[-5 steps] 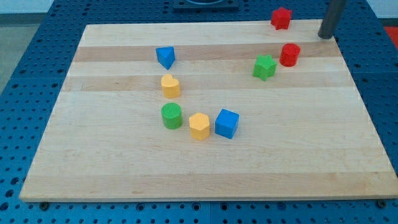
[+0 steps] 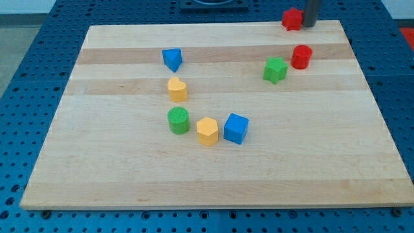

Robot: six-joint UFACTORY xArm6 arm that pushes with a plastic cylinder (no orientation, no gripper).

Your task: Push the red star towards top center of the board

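The red star (image 2: 292, 19) sits at the board's top edge, right of centre. My tip (image 2: 309, 26) is just to the star's right, touching or nearly touching it. The rod rises out of the view's top. A red cylinder (image 2: 301, 57) and a green star (image 2: 275, 69) lie below the red star.
A blue triangular block (image 2: 171, 59) and a yellow heart-like block (image 2: 177, 88) lie left of centre. A green cylinder (image 2: 178, 120), a yellow hexagonal block (image 2: 207, 131) and a blue cube (image 2: 236, 128) form a row near the middle. The wooden board (image 2: 97, 175) lies on a blue pegboard.
My tip has moved left and up along the top edge, from the board's top right corner to the red star's right side. The blocks have not visibly moved.
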